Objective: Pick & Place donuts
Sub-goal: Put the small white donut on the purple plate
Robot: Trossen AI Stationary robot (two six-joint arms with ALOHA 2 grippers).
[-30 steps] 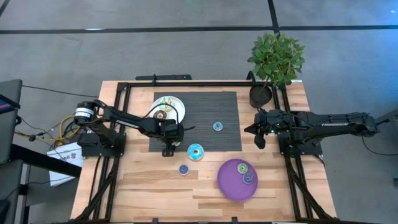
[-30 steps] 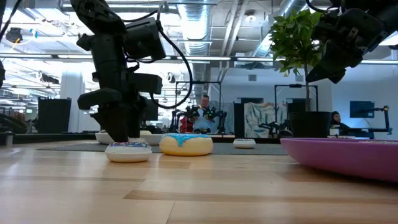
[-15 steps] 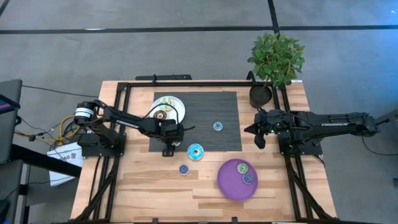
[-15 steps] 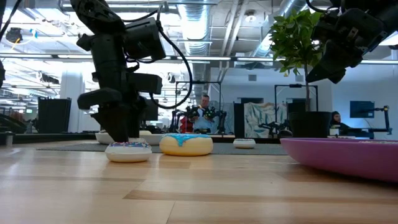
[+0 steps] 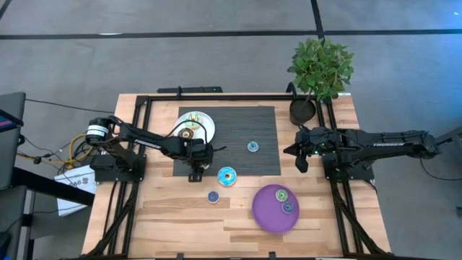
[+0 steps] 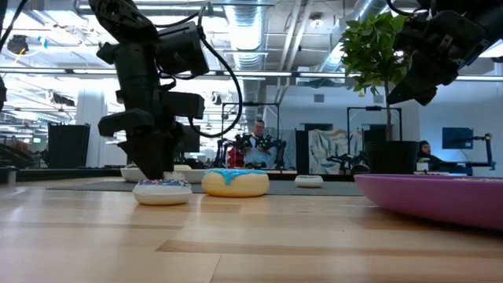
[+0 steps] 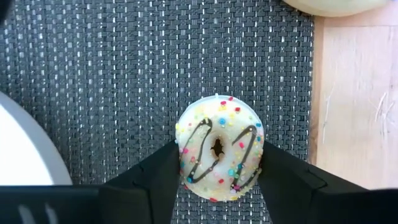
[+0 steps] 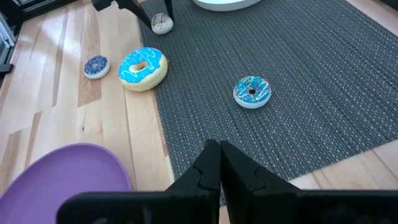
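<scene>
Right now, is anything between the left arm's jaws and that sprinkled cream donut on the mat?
Nothing visible. The left gripper already straddles the cream donut on the dark mat, one finger on each side, close against it, with only mat beneath.
</scene>
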